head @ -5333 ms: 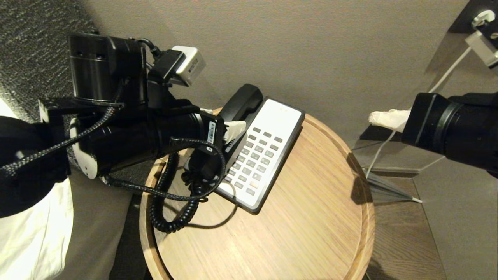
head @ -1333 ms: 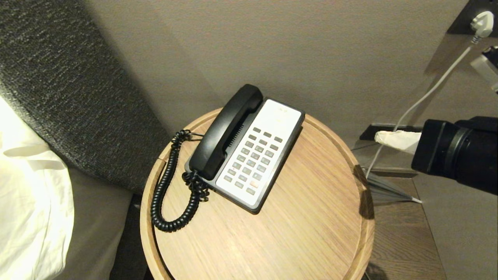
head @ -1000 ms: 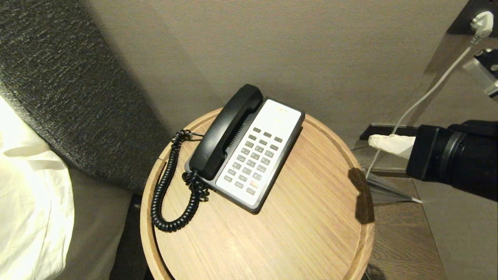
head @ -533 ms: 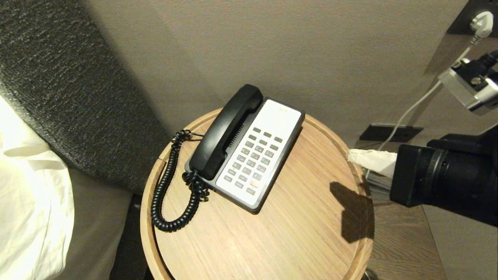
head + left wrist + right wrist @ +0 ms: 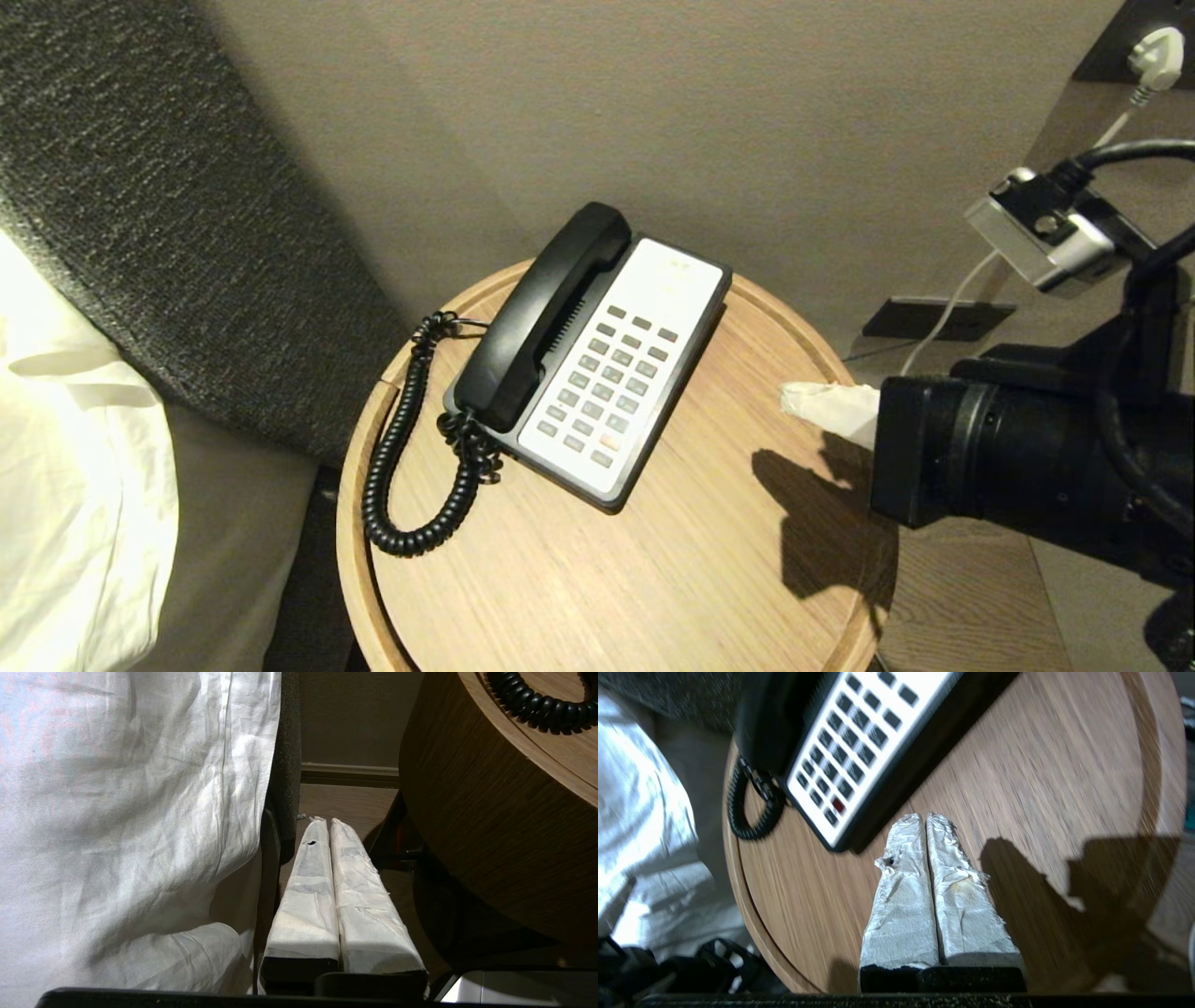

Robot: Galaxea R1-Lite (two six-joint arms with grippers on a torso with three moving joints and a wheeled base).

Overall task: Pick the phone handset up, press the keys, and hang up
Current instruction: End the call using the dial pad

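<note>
The black phone handset (image 5: 540, 315) (image 5: 768, 716) lies in its cradle on the left side of the black-and-white phone base (image 5: 627, 369). Grey keys (image 5: 611, 378) (image 5: 852, 742) cover the base's white face. Its black coiled cord (image 5: 397, 467) (image 5: 745, 812) (image 5: 537, 704) loops over the round wooden table (image 5: 747, 579). My right gripper (image 5: 794, 399) (image 5: 926, 820), wrapped in white, is shut and empty above the table's right part, pointing toward the base with a gap between them. Below table height, between the bed and the table, my left gripper (image 5: 325, 822) hangs shut and empty.
A bed with white sheets (image 5: 65, 485) (image 5: 121, 812) and a dark textured headboard (image 5: 140, 187) stands left of the table. A white plug and cable (image 5: 1153, 47) hang at the wall on the right. The table has a raised rim (image 5: 359, 579).
My right arm has come in from the right and now reaches over the table's right edge toward the phone. The left arm, over the handset several seconds ago, has left the head view.
</note>
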